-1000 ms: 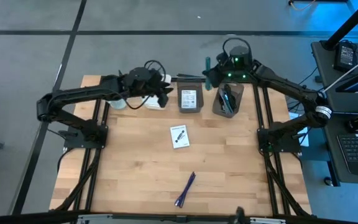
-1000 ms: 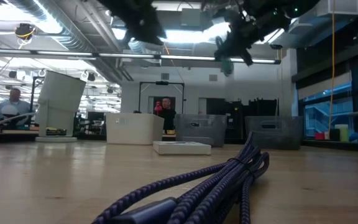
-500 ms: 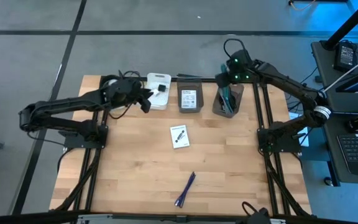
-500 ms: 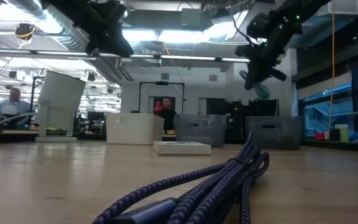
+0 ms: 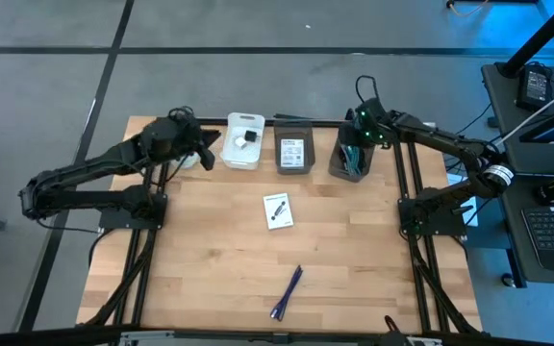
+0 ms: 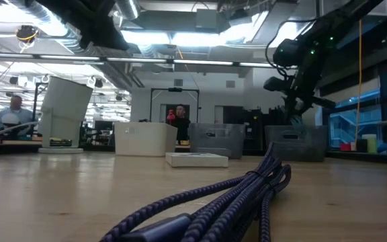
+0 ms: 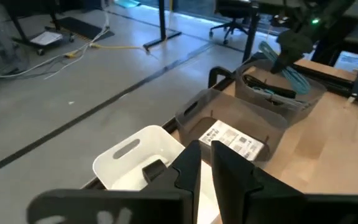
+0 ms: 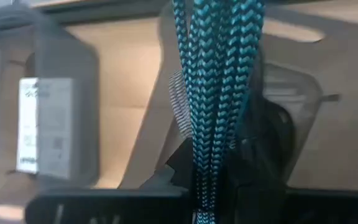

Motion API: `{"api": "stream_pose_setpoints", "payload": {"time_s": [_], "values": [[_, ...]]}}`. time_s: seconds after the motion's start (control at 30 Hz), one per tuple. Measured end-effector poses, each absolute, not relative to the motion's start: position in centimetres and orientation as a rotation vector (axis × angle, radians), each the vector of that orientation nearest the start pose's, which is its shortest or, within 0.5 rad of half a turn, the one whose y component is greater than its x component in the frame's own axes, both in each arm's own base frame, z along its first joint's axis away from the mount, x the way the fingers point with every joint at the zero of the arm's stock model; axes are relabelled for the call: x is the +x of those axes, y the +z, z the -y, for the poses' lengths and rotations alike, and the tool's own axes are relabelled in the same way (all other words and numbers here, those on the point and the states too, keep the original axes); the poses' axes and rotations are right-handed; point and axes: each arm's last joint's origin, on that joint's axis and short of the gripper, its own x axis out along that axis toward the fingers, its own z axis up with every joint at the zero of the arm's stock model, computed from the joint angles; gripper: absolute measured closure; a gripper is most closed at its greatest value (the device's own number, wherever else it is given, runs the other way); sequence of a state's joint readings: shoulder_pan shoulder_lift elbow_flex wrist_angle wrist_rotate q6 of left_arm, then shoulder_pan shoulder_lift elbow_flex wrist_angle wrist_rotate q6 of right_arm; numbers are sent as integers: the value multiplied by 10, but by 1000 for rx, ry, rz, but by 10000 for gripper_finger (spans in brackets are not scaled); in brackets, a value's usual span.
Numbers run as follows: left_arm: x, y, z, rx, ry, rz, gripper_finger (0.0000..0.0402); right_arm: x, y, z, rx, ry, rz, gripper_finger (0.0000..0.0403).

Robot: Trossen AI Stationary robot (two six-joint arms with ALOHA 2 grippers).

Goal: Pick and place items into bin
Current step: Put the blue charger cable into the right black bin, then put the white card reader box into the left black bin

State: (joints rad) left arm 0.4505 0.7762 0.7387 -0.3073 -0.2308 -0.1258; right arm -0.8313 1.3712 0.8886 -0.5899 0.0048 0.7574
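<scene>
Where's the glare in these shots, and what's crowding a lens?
Low view: ceiling lights glare behind both arms, leaving dark silhouettes; the purple braided cable looms close. Right wrist view: the teal cable in the right gripper covers the middle, hiding part of the grey bin.

Three bins [image 5: 294,152] along the far edge, open tabletop [image 5: 210,259] nearer.

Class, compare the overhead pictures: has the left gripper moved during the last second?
Yes. The left gripper has drawn back leftward, off the white bin.
</scene>
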Motion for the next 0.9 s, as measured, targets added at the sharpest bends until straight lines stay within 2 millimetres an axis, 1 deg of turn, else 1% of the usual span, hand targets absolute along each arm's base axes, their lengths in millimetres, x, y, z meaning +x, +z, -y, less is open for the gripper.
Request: {"api": "stream_pose_setpoints", "payload": {"time_s": [0.17, 0.3, 0.47, 0.7, 0.8, 0.9], "values": [[141, 309, -86, -149, 661, -298, 382, 164, 215, 197, 1139, -1193, -689, 379], [140, 309, -88, -162, 643, -296, 384, 157, 213, 196, 1179, -1236, -721, 348], [140, 309, -88, -162, 613, -298, 384, 157, 212, 196, 1183, -1240, -733, 307], [140, 309, -88, -162, 610, -298, 384, 157, 213, 196, 1167, -1228, -744, 274], [141, 308, -89, -157, 609, -304, 384, 156, 217, 194, 1129, -1202, -745, 269], [144, 307, -89, -123, 595, -326, 384, 152, 227, 190, 1083, -1174, -720, 270]]}}
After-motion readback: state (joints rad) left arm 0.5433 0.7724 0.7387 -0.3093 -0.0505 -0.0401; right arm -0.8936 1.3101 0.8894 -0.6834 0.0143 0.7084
